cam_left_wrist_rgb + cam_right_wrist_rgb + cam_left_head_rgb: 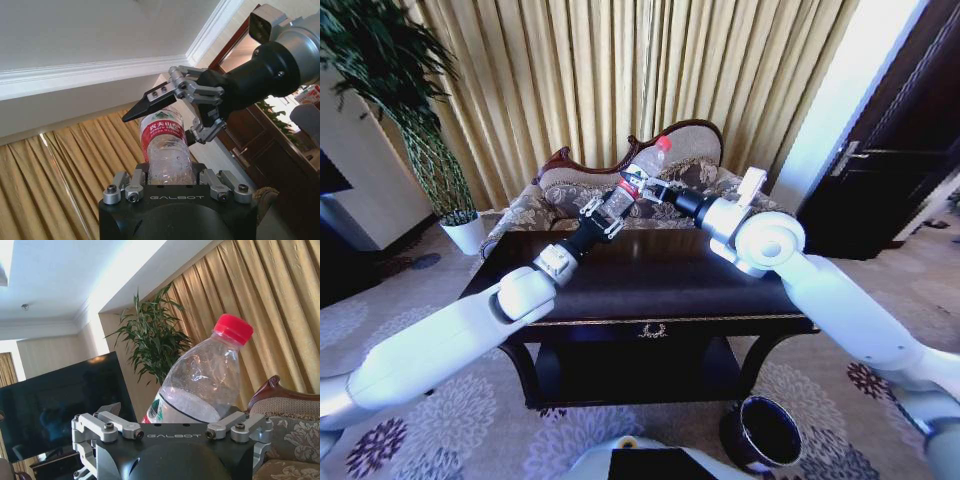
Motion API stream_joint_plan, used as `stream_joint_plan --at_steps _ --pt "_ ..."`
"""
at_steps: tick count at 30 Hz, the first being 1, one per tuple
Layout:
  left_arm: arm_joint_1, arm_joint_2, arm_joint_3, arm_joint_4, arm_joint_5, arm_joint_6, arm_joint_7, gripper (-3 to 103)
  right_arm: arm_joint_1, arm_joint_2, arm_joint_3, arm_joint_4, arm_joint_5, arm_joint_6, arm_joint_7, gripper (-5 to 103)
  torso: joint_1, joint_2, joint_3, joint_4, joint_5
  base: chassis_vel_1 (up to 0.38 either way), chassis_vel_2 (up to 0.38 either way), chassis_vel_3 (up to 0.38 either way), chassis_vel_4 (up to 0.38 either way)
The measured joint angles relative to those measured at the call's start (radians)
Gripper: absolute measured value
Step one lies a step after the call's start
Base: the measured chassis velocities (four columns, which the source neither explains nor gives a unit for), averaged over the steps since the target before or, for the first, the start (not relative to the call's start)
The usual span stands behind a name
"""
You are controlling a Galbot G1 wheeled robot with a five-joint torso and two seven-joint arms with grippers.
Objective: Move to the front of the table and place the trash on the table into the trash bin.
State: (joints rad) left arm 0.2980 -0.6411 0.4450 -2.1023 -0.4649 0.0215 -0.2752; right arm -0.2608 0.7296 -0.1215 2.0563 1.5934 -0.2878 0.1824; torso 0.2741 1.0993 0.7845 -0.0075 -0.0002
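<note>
One clear plastic bottle (642, 172) with one red cap, held above one dark table (650, 285), left gripper (616, 203) clamped on it and right gripper (645, 187) open around it, one brown trash bin (765, 433) below.

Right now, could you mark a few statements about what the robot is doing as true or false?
1. The bottle is lifted above the table. True.
2. The bottle's cap is blue. False: it is red.
3. The left gripper holds the bottle's lower end. True.
4. The right gripper is parked down beside the trash bin. False: it is raised at the bottle, its fingers around the labelled part.
5. The trash bin stands on the table. False: it is on the carpet by the table's front leg.
</note>
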Motion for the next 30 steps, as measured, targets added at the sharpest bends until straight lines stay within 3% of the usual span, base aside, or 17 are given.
stream_joint_plan --at_steps 8,11,15,17,20,25,26,30 --pt "-0.011 -0.003 0.035 -0.008 0.000 0.003 0.000 41 0.016 0.001 -0.004 -0.014 0.002 -0.001 0.000 101 0.000 0.000 0.000 0.0001 0.0000 0.000 0.000 0.000 0.000" --pt "-0.005 -0.002 0.039 -0.007 0.000 0.004 0.000 40 0.012 0.000 -0.001 -0.017 0.001 0.000 0.000 91 0.000 0.000 0.000 0.0001 0.0000 0.000 0.000 0.000 0.000" --pt "0.001 -0.005 0.041 0.001 0.001 0.005 0.000 39 -0.004 -0.001 0.005 -0.018 -0.005 0.000 0.000 70 0.000 0.000 0.000 0.0001 0.0000 0.000 0.000 0.000 0.000" --pt "0.001 -0.006 0.042 0.001 0.001 0.007 0.001 39 -0.008 -0.001 0.007 -0.018 -0.006 0.001 0.000 70 0.000 0.000 0.000 0.0001 0.0000 0.000 0.000 0.000 0.000" --pt "0.004 -0.001 0.043 -0.007 0.001 0.019 0.001 38 -0.016 -0.001 0.009 -0.017 -0.013 0.001 -0.004 54 0.000 0.000 0.000 0.0001 0.0001 0.000 0.000 0.000 0.000" --pt "0.015 0.001 0.038 -0.010 0.002 0.022 0.000 38 -0.026 -0.006 0.014 -0.014 -0.017 0.001 -0.016 47 0.000 0.000 0.000 0.0001 0.0000 0.000 0.000 0.000 0.000" --pt "0.019 0.001 0.036 -0.010 0.007 0.023 -0.003 36 -0.031 -0.010 0.017 -0.012 -0.019 0.001 -0.023 40 0.000 0.000 0.000 0.0001 -0.0001 0.000 0.000 0.000 0.000" --pt "0.021 0.002 0.035 -0.015 0.010 0.035 -0.012 51 -0.042 -0.020 0.026 -0.005 -0.022 0.001 -0.029 33 0.000 0.000 0.000 0.0000 0.0000 0.000 0.000 0.000 0.000"
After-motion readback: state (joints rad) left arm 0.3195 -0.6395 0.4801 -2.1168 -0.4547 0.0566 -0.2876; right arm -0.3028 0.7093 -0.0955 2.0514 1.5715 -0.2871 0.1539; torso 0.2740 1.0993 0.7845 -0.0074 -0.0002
